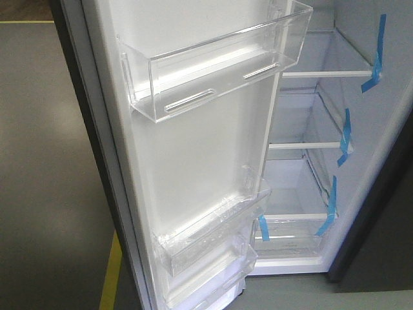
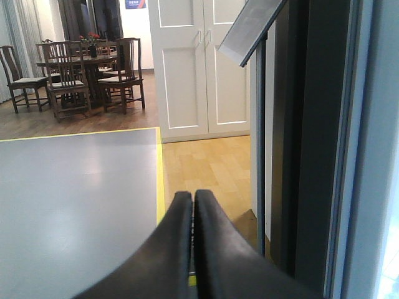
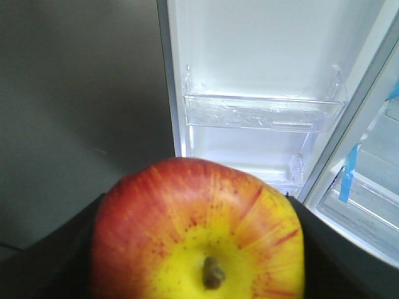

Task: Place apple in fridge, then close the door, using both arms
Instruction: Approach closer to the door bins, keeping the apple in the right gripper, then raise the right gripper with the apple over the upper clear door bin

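Showing the round red-and-yellow apple (image 3: 187,205) clamped by its flanks in the black right gripper (image 3: 199,249), facing the open white-lined fridge door (image 3: 262,62); probably firm, smooth, bruisable, so hold across the widest girth; black left gripper (image 2: 192,205) jaws together.

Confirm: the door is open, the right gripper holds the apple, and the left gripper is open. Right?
Not quite. The left gripper is shut, its fingers pressed together with nothing between them, as the left wrist view shows. The rest holds: the door is open, and the right gripper holds the apple.
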